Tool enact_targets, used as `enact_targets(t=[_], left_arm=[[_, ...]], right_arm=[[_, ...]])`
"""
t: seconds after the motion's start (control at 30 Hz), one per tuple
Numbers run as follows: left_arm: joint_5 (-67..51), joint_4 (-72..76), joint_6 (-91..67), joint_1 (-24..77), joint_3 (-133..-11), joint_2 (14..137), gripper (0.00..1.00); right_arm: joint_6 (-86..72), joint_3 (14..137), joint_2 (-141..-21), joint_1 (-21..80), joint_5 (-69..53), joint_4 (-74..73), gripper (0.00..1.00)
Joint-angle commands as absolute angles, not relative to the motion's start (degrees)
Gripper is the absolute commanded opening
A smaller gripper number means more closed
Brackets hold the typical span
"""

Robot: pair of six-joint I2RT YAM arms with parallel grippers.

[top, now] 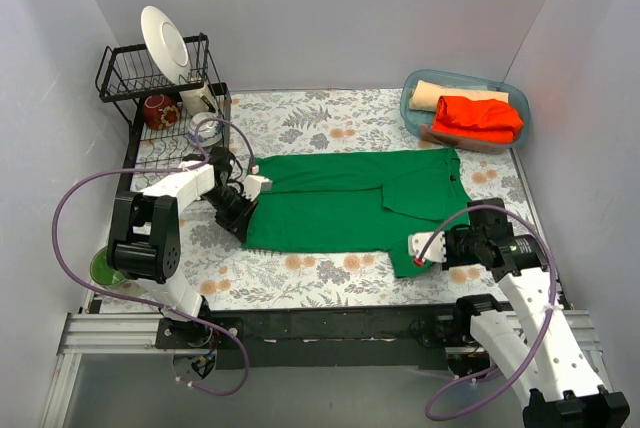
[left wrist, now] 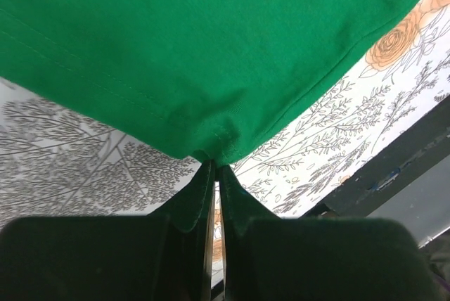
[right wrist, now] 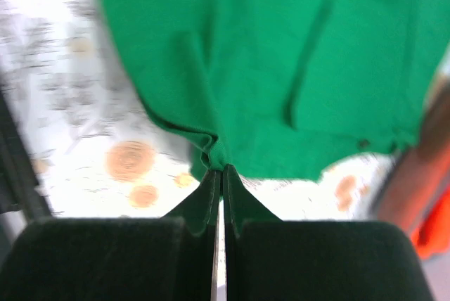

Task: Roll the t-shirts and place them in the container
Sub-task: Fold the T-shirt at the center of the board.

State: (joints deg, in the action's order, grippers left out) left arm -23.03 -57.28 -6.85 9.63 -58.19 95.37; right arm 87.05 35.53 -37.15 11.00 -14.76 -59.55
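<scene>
Now gripping the green t-shirt (top: 340, 210) at two places, one per arm. Lying flat across the middle of the floral-printed bench (top: 300, 123), with the hem toward the left edge and the folded-in sleeves toward the right edge.

Pinching the hem side with the left end effector (top: 246, 222), close to the left edge of the bench. From the left wrist view, black jaws pressed together on a pulled-up point of stitched green hem, with floral print showing on either side.

Pinching the shirt's near right corner with the right end effector (top: 414, 250), toward the near right corner of the bench. From the right wrist view, jaws closed tight on a small bunch of green cloth, the picture blurred. Cannot read the small red mark on the white part just beside the right end effector.

Resting in a clear blue bin (top: 406, 108) at the far right corner, just beside the green shirt's far right corner: a rolled tan t-shirt (top: 450, 96) at the back and a bundled orange-red t-shirt (top: 482, 118) touching it in front.

Standing at the far left corner: a black wire rack (top: 122, 73) holding an upright white plate (top: 165, 43), a dark red mug (top: 160, 111) and a white item too small to name.

Half hidden behind the left arm near the left edge: a green mug (top: 102, 268).
</scene>
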Motion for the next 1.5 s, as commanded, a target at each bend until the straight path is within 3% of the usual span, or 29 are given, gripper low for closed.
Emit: enact_targets(t=[0.0, 0.47, 0.97, 1.47], left_arm=[[-23.1, -57.5, -6.6, 9.9, -62.7, 95.5, 0.0], [-19.6, -54.0, -9.3, 8.7, -72.3, 99.8, 0.0], [-17.1, -51.4, -11.2, 6.2, -75.4, 100.5, 0.0], [-16.0, -50.3, -11.8, 6.3, -84.5, 108.9, 0.0]], right_arm=[[73.0, 41.7, -40.5, 11.3, -9.9, -48.8, 0.01], [58.0, 47.0, -53.9, 9.3, 2.5, -24.5, 0.01], [55.9, 51.3, -65.2, 6.9, 5.0, -15.6, 0.01], [57.5, 55.3, -76.1, 6.8, 4.6, -11.8, 0.01]])
